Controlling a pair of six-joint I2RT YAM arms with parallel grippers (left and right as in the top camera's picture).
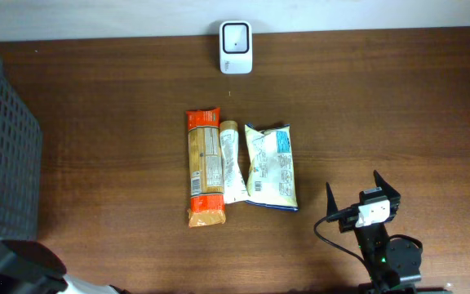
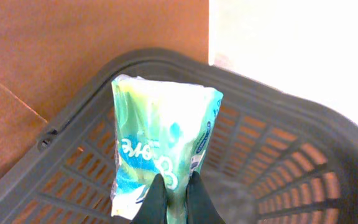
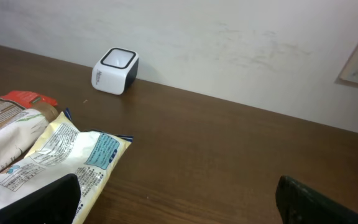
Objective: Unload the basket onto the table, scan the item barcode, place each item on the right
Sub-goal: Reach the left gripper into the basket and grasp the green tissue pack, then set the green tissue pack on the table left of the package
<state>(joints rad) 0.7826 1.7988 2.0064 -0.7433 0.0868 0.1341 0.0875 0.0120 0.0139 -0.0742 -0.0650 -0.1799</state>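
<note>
My left gripper (image 2: 176,200) is shut on the lower end of a green and blue snack packet (image 2: 160,130), the item. It holds the packet upright over the dark plastic basket (image 2: 278,130). No barcode shows on the side facing the left wrist camera. The white scanner (image 1: 236,47) stands at the table's far edge, also in the right wrist view as the scanner (image 3: 115,70). My right gripper (image 1: 364,189) rests near the front right of the table, jaws wide open with nothing between them.
Three packets lie side by side mid-table: an orange and tan one (image 1: 204,167), a narrow white one (image 1: 232,163) and a pale yellow one with a blue label (image 1: 271,167). The basket (image 1: 2,147) occupies the left edge. A wall runs behind the scanner.
</note>
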